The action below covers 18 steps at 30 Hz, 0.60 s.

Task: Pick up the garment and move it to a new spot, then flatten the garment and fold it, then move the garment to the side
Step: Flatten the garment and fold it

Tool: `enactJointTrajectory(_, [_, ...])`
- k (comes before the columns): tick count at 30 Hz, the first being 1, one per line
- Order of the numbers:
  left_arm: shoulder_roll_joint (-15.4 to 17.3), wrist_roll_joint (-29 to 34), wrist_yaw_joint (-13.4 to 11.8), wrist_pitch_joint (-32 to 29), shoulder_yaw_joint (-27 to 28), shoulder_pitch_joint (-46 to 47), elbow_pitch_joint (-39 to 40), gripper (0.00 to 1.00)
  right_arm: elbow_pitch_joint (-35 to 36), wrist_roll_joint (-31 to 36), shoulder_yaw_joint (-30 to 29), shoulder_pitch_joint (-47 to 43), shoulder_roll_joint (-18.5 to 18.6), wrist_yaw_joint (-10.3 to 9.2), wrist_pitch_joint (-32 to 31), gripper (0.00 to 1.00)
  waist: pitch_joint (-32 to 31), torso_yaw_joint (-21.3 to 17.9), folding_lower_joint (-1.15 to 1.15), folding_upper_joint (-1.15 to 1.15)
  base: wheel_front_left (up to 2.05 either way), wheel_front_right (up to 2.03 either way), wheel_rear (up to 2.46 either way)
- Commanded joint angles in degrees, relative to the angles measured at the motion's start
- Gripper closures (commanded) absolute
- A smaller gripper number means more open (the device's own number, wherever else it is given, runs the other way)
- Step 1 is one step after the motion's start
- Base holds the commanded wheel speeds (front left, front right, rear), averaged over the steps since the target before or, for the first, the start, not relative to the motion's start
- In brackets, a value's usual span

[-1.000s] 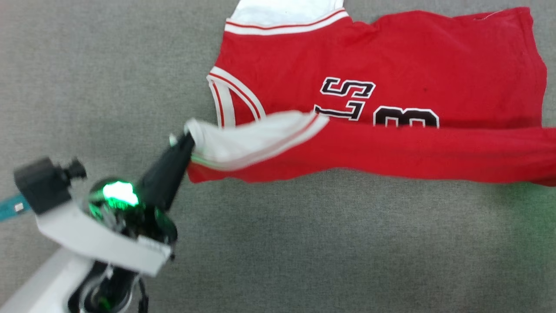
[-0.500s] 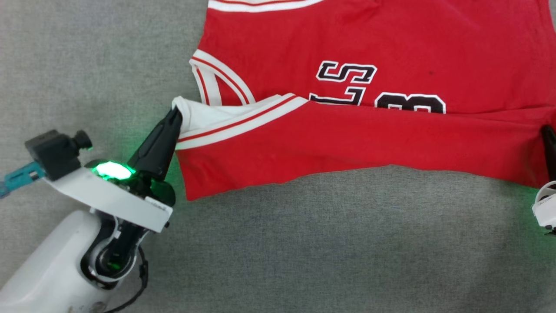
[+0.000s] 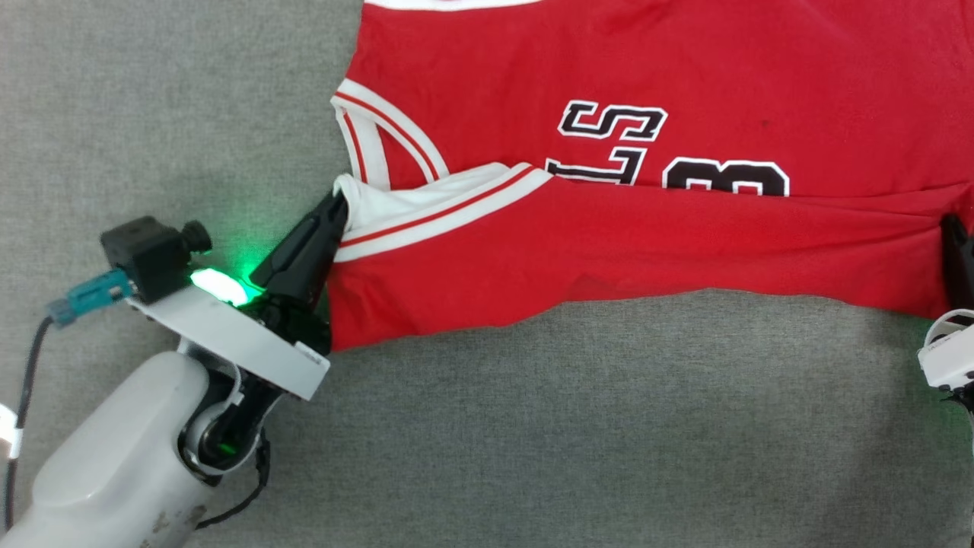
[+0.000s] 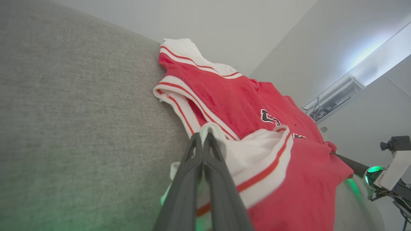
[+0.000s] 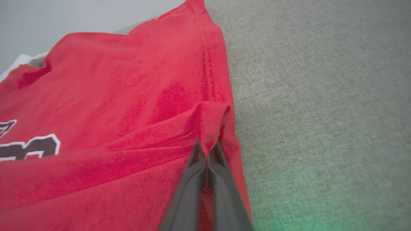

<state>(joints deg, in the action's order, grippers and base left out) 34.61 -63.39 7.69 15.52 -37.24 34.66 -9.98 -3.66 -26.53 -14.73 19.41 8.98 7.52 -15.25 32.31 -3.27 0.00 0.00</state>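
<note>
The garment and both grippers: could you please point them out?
garment (image 3: 685,68), head view, chest above the number.
left gripper (image 4: 203,136), left wrist view, fingertips on white sleeve.
right gripper (image 5: 207,146), right wrist view, fingertips on hem.

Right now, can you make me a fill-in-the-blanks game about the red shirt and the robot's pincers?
1. The left pincer is shut on the garment's ____ sleeve.
2. The right pincer is shut on a bunched bit of ____ cloth at the garment's hem.
3. The garment lies on a ____ surface.
4. The light by the left pincer glows ____.

Missing words: white, red, grey, green.
</note>
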Motion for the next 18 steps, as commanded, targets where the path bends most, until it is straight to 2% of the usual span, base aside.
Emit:
enactJointTrajectory(1, [1.08,-0.17,-0.43,-0.83,-1.96,-2.38,-5.34,1.00,-1.69,0.75,1.05,-0.15,-0.41,-0.06,-0.35,1.00,-0.36,-0.08,0.00,0.00,0.00,0.00,0.00])
enactJointTrajectory(3, [1.31,-0.36,-0.43,-0.87,-3.34,-1.95,-6.86,1.00,-2.00,0.66,1.35,-0.35,-0.32,-0.06,-0.02,1.00,-0.89,-0.08,0.00,0.00,0.00,0.00,0.00])
enactJointTrajectory(4, [1.61,-0.16,-0.43,-0.87,-4.13,-1.79,-7.46,0.90,-2.04,0.71,1.50,-0.49,-0.24,-0.06,0.19,1.00,-1.21,-0.08,0.00,0.00,0.00,0.00,0.00])
enactJointTrajectory(6, [2.39,0.12,-0.55,-0.87,-5.63,-1.13,-8.68,0.53,-2.08,1.04,1.94,-0.85,0.18,-0.06,0.58,1.00,-1.95,0.01,0.00,0.00,0.00,0.00,0.00])
enactJointTrajectory(7, [2.98,0.46,-0.55,-0.86,-6.65,-0.77,-9.24,0.16,-2.05,1.19,2.18,-0.98,0.34,-0.06,0.65,1.00,-2.39,0.05,0.00,0.00,0.00,0.00,0.00])
enactJointTrajectory(8, [3.55,0.60,-0.56,-0.86,-7.59,-0.16,-9.50,0.00,-1.91,1.31,2.51,-1.11,0.54,-0.06,0.75,1.00,-2.83,0.11,0.00,0.00,0.00,0.00,0.00])
enactJointTrajectory(9, [4.21,0.38,-0.56,-0.86,-8.34,0.50,-9.61,0.00,-1.75,1.30,2.85,-1.29,0.75,-0.06,0.89,0.98,-3.27,0.15,0.00,0.00,0.00,0.00,0.00])
enactJointTrajectory(11, [5.56,0.23,-0.55,-1.38,-10.14,1.86,-9.00,0.00,-1.49,1.47,3.10,-1.56,1.29,-0.06,1.38,0.51,-4.27,0.35,0.00,0.00,0.00,0.00,0.00])
enactJointTrajectory(12, [6.13,-0.07,-0.53,-2.06,-10.84,2.80,-8.55,0.00,-1.42,1.53,3.19,-1.59,1.51,-0.06,1.61,0.10,-4.80,0.48,0.00,0.00,0.00,0.00,0.00])
enactJointTrajectory(13, [6.96,-0.79,-0.48,-3.38,-11.50,3.59,-8.05,0.00,-1.24,1.58,3.23,-1.62,1.78,-0.06,1.76,0.00,-5.29,0.61,0.00,0.00,0.00,0.00,0.00])
enactJointTrajectory(18, [13.73,-2.13,-0.28,-11.21,-13.99,8.20,-4.70,0.00,0.71,2.47,3.31,-3.05,2.41,-0.06,2.19,0.00,-7.91,1.22,0.00,0.00,0.00,0.00,0.00])
